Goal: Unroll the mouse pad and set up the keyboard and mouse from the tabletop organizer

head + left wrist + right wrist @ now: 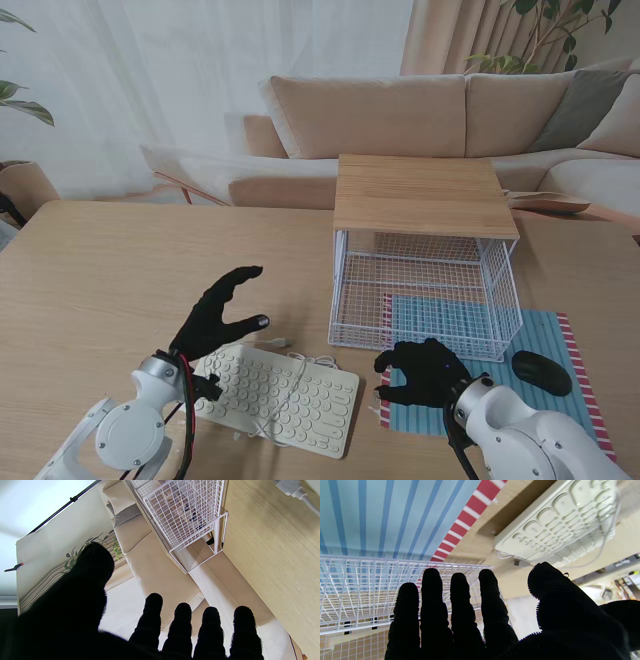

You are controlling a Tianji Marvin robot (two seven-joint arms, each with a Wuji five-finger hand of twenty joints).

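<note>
**Hands hovering empty over a half-finished desk**

Both hands are hanging with fingers spread, holding nothing: left hand [222, 312] above the keyboard [277, 397], right hand [425, 371] over the mouse pad [555, 345]. The organizer [425, 262] is pinning the pad's far edge; the keyboard's loose cable [300, 362] risks snagging.

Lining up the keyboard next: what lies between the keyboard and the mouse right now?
In the stand view, the right hand hovers over the near-left corner of the striped mouse pad, between the keyboard and mouse.
</note>
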